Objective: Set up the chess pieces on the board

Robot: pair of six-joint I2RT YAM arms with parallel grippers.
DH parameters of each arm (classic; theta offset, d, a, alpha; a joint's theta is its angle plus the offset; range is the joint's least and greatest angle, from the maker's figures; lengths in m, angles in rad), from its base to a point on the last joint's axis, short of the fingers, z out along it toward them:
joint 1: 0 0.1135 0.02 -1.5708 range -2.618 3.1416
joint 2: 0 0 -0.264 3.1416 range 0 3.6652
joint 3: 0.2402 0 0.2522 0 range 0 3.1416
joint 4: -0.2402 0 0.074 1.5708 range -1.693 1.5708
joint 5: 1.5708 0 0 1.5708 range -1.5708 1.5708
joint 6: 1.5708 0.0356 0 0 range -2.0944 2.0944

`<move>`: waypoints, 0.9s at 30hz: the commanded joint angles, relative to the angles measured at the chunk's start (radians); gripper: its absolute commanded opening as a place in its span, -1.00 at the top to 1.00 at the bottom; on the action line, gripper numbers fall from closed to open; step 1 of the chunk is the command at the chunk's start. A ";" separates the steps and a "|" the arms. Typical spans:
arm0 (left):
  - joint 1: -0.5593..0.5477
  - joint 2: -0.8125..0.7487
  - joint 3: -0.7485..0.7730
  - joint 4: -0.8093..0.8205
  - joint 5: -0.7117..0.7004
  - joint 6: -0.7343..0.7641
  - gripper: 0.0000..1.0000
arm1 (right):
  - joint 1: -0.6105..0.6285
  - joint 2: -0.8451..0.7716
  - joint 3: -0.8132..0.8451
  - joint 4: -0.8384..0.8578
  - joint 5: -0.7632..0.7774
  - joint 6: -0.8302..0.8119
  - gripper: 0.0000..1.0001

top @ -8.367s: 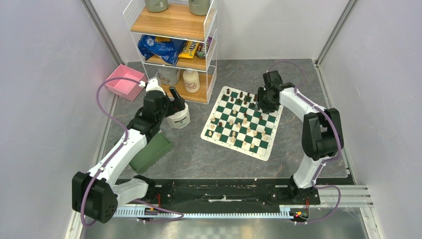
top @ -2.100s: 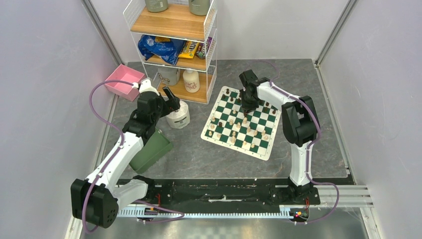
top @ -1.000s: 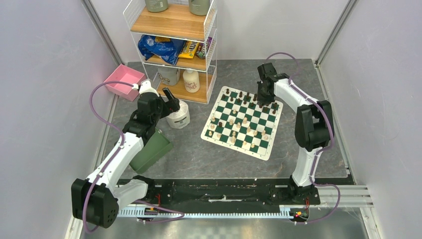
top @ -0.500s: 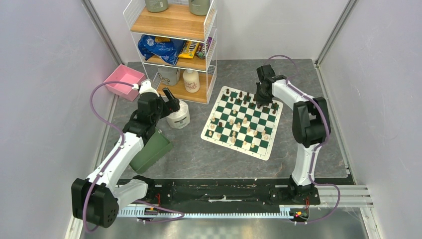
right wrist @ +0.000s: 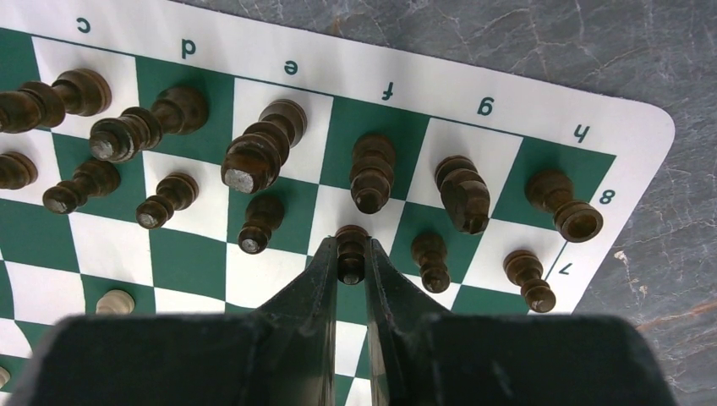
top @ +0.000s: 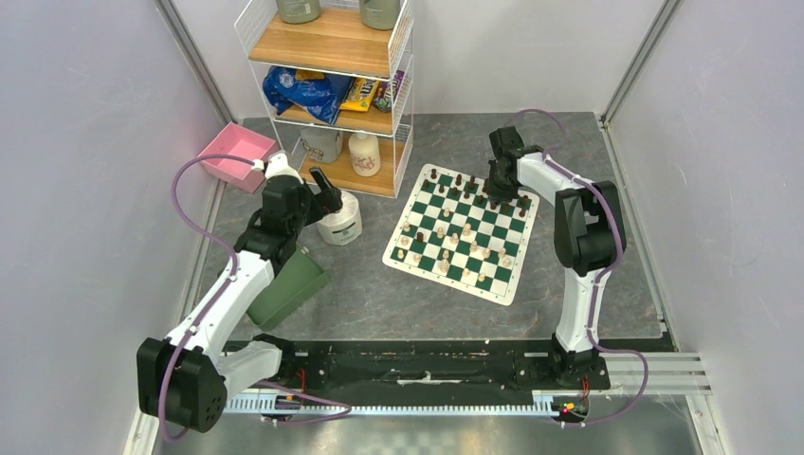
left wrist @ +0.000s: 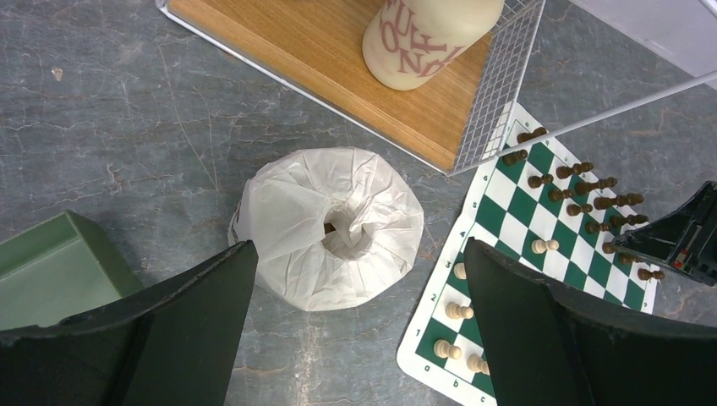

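grips a dark brown pawn (right wrist: 352,244) in the right claw (right wrist: 351,258), fingers (right wrist: 317,279) clenched on its head from both sides, over the far right corner of the board (right wrist: 440,85). holds it at the second row from the far edge, just in front of the back-row piece (right wrist: 372,173) on the f file (cannot tell whether its base touches the mat). shows most of the other dark chess pieces (right wrist: 254,156) standing along those two far rows. shows cream pieces (top: 465,232) scattered over the middle and near squares in the top view, with one cream pawn (right wrist: 114,302) well to the left of the claw in the wrist view.

hangs the left claw (left wrist: 355,254) released, jaws spread wide, above a white wrapped toilet roll (left wrist: 330,224) that stands on the grey surface (left wrist: 127,127), touching nothing. finds that roll between a green bin (left wrist: 51,271) on one side and the board's lettered corner on the other, with a wire shelf (left wrist: 338,59) and a cream bottle (left wrist: 427,34) just beyond. shows a pink tray (top: 237,156) beside the shelf, against the left wall.
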 commanded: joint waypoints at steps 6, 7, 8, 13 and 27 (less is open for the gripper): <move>0.006 0.004 0.009 0.046 0.001 -0.014 -0.99 | -0.011 0.009 0.024 0.029 0.000 0.008 0.67; 0.006 0.005 0.008 0.047 0.001 -0.013 -0.99 | -0.010 0.010 0.023 0.030 0.000 0.009 0.67; 0.007 0.006 0.008 0.048 0.001 -0.013 -0.99 | -0.010 0.010 0.024 0.031 0.000 0.010 0.67; 0.008 0.008 0.007 0.048 0.001 -0.013 -0.99 | -0.012 0.011 0.023 0.032 -0.002 0.008 0.64; 0.009 0.010 0.007 0.048 0.011 -0.015 -0.99 | -0.012 -0.005 0.029 0.024 -0.049 0.006 0.37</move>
